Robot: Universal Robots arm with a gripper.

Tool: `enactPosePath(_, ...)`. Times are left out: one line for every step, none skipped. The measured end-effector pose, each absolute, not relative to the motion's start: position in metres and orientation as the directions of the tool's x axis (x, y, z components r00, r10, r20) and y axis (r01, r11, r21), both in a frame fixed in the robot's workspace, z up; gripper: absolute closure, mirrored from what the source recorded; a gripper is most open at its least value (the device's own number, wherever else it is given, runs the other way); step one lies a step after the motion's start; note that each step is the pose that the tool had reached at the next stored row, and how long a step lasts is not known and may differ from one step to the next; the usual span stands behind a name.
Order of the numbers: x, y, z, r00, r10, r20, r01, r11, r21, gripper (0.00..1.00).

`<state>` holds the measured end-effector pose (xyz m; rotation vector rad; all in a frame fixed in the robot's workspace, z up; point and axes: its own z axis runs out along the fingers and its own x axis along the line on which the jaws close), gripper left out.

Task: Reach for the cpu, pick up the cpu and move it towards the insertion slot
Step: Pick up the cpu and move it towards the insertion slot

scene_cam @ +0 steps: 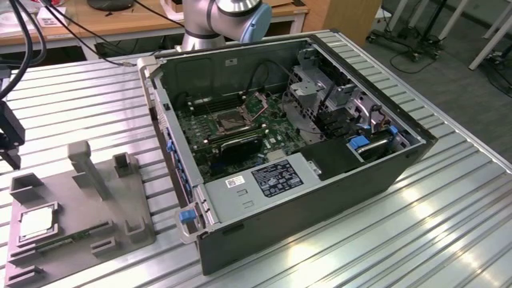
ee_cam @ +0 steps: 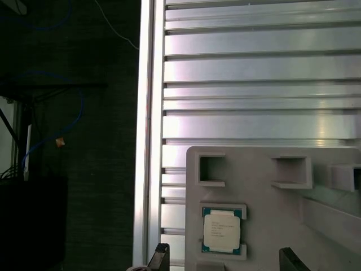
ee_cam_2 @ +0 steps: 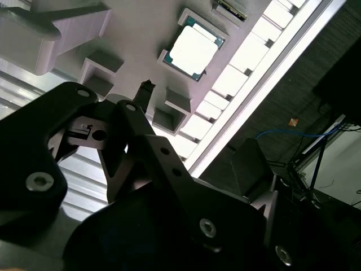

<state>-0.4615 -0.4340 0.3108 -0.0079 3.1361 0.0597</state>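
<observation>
grey tray [ee_cam: 265, 217], cpu [ee_cam: 221, 228] in its recess

Robotics lab: slotted aluminium worktop [scene_cam: 448, 240], robot arm [scene_cam: 232, 15] at its edge, opened computer case [scene_cam: 320, 204], hanging cables [scene_cam: 33, 37], wheeled stands [scene_cam: 397, 48].

A ribbed metal table [scene_cam: 448, 228] is carrying two things. A grey tray [scene_cam: 80, 204] and an open computer case [scene_cam: 320, 210] are sitting on it.

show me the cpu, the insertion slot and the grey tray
cpu [ee_cam: 221, 228]: first wrist view, centre of its metal top
insertion slot [scene_cam: 227, 123]: exterior view, dark middle of the socket
grey tray [scene_cam: 80, 210]: exterior view, bare flat part of its base
</observation>
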Motion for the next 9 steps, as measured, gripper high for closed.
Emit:
enactPosePath(-0.4615, -0.434, 0.3106, -1.0, -0.005, -0.005, -0.005, 0.999, 0.038, 0.17)
enactPosePath(-0.4615, -0.434, 0.3103, -1.0, -0.005, -0.005, -0.005, 0.999, 0.038, 0.17)
enactPosePath(-0.4615, -0.434, 0.31, -1.0, -0.005, -0.005, -0.005, 0.999, 0.038, 0.17)
enactPosePath(-0.4615, -0.434, 0.3096, -1.0, -0.005, -0.005, -0.005, 0.999, 0.038, 0.17)
enactPosePath(-0.4615, -0.4341, 0.3091, -1.0, -0.005, -0.005, -0.005, 0.999, 0.038, 0.17)
enactPosePath(-0.4615, -0.434, 0.3086, -1.0, -0.005, -0.005, -0.005, 0.999, 0.038, 0.17)
enactPosePath(-0.4615, -0.434, 0.3082, -1.0, -0.005, -0.005, -0.005, 0.999, 0.038, 0.17)
enactPosePath(-0.4615, -0.4341, 0.3078, -1.0, -0.005, -0.005, -0.005, 0.999, 0.038, 0.17)
enactPosePath(-0.4615, -0.434, 0.3073, -1.0, -0.005, -0.005, -0.005, 0.999, 0.038, 0.17)
